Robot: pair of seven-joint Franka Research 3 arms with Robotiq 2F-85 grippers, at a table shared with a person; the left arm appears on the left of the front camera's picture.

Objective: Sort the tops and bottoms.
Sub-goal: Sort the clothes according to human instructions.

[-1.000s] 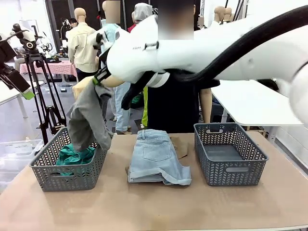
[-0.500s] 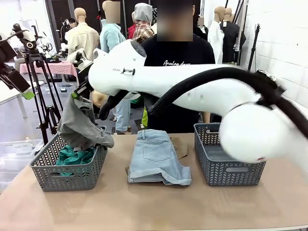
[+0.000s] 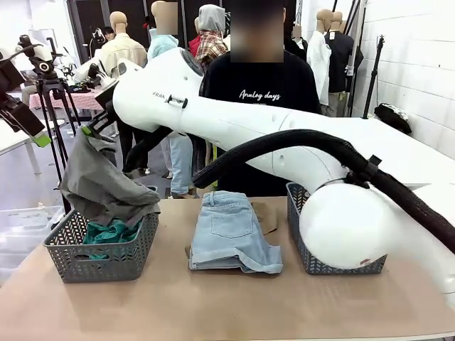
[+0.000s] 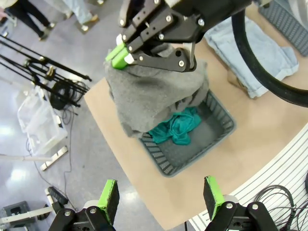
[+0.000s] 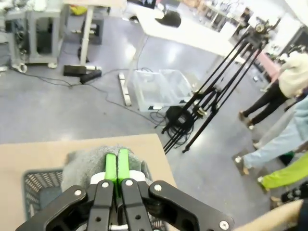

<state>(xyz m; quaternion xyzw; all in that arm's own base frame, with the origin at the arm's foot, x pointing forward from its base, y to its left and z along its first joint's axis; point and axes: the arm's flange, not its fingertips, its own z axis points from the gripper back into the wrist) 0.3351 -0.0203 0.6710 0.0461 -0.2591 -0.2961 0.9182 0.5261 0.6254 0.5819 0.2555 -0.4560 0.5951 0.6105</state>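
The heather grey soft cloth top (image 3: pixel 103 185) is clamped in the right claw (image 3: pixel 89 130), whose green pads (image 5: pixel 111 166) are pressed together on the fabric. It is held hanging over the dark grey perforated plastic basket (image 3: pixel 99 261) at the tabletop's (image 3: pixel 213 305) left end. A crumpled teal green top (image 3: pixel 106 231) is seen lying inside that basket. The light blue denim shorts (image 3: pixel 231 231) are laid folded at the tabletop's middle. The left claw (image 4: pixel 161 192) is held spread apart, gripping nothing, high up and off to the left of the basket.
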